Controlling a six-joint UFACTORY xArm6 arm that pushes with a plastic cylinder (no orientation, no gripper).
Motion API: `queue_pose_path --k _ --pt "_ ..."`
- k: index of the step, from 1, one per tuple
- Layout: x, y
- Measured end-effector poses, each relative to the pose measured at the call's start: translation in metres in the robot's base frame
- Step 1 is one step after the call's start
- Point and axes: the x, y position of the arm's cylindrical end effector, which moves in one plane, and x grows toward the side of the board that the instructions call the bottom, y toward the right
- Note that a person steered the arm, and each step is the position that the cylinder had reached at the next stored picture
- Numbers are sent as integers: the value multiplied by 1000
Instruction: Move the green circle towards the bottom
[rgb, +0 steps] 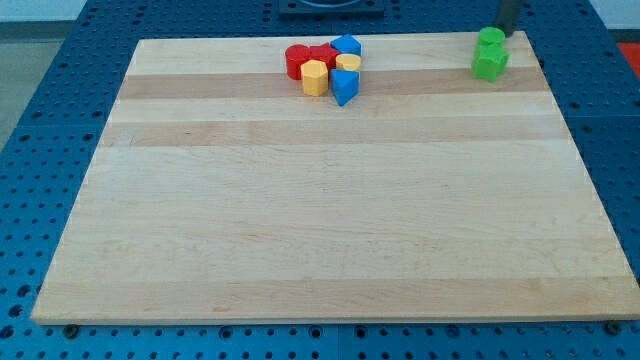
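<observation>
Your tip (504, 36) sits at the board's (300, 220) top-right corner, just above and right of the green circle (491, 39), touching or nearly so; can't tell which. It's a bare rod, no jaws, holding nothing. A second green block (490, 64), shape unclear, sits right below the circle, touching it, in the way downward. Well apart at the top middle: a cluster of two red blocks (308, 58), two blue (345, 87) and two yellow (314, 77).
</observation>
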Motion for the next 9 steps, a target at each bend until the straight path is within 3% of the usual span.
queue_pose_path --k 2,7,9 --pt "15 -6" --pt "27 -111" --pt "72 -114"
